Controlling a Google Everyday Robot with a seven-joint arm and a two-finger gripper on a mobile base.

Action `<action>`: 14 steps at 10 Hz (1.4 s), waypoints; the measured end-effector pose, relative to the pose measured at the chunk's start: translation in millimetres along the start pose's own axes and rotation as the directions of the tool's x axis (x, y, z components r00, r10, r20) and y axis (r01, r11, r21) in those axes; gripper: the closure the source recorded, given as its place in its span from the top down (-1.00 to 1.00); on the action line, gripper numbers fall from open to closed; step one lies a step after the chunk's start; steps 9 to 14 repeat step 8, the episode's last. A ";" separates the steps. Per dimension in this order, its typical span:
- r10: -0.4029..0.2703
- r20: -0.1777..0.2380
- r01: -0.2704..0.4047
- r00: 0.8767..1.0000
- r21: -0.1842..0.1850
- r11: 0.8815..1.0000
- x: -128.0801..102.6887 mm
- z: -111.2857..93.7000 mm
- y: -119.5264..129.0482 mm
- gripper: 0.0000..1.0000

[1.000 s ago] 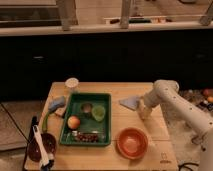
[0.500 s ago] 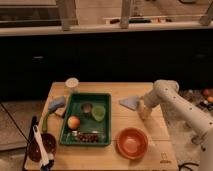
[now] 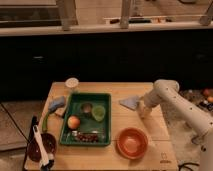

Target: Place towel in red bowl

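- Camera view: my tool (image 3: pixel 144 111) hangs low over the bench (image 3: pixel 115 90), just right of the towel (image 3: pixel 131 102).
- Whether it is open, or grips anything, I cannot tell.
- Towel lies flat, its long axis pointing left, away from my tool.
- Red bowl (image 3: pixel 132 143) sits nearer the camera than the towel, well apart.

Claw (image 3: pixel 143 111) beside towel (image 3: pixel 129 103) blurred; arm (image 3: pixel 192 117) cut off right.
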 end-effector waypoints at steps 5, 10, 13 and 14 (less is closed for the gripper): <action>-0.044 -0.018 0.045 0.999 0.020 0.999 -21.9 -19.6 -5.2 0.60; -0.095 -0.050 0.096 0.994 0.019 0.995 -51.9 -53.8 -15.3 0.60; -0.095 -0.050 0.096 0.994 0.019 0.995 -51.9 -53.8 -15.3 0.60; -0.095 -0.050 0.096 0.994 0.019 0.995 -51.9 -53.8 -15.3 0.60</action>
